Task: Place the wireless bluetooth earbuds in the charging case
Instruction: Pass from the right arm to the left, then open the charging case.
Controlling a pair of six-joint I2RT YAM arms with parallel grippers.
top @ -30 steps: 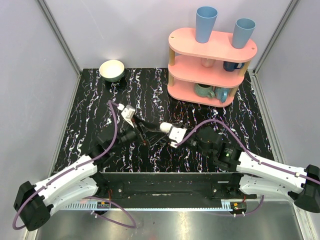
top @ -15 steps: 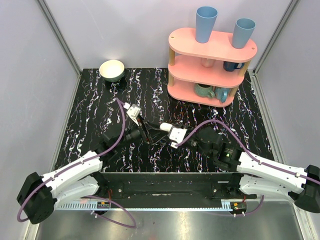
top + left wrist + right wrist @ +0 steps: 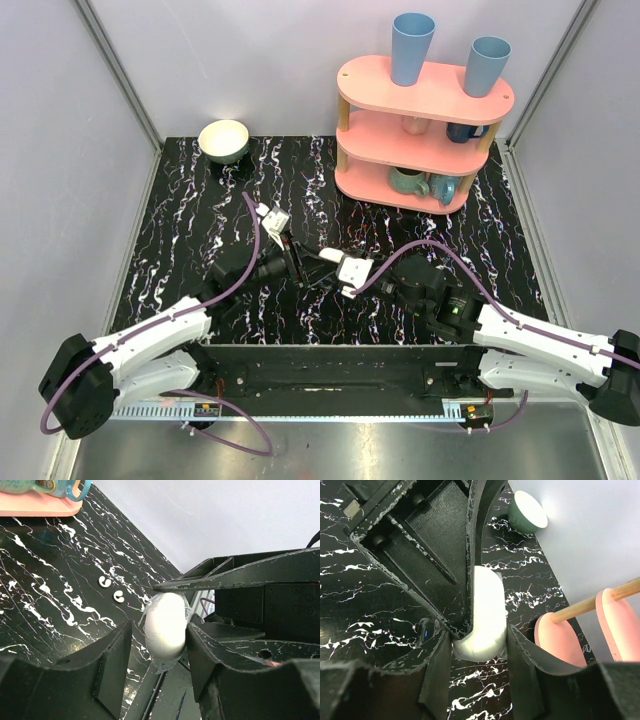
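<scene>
The right gripper (image 3: 479,640) is clenching the charging case (image 3: 481,611) at the middle of the table (image 3: 200,200), with its fingers pressing on both sides. The left gripper (image 3: 160,645) is straddling the case crosswise (a sliver of gap is showing on one side, so whether it is gripping cannot be told). One earbud (image 3: 104,582) and a second earbud (image 3: 119,596) are lying side by side on the marble, right of the case and apart from it.
</scene>
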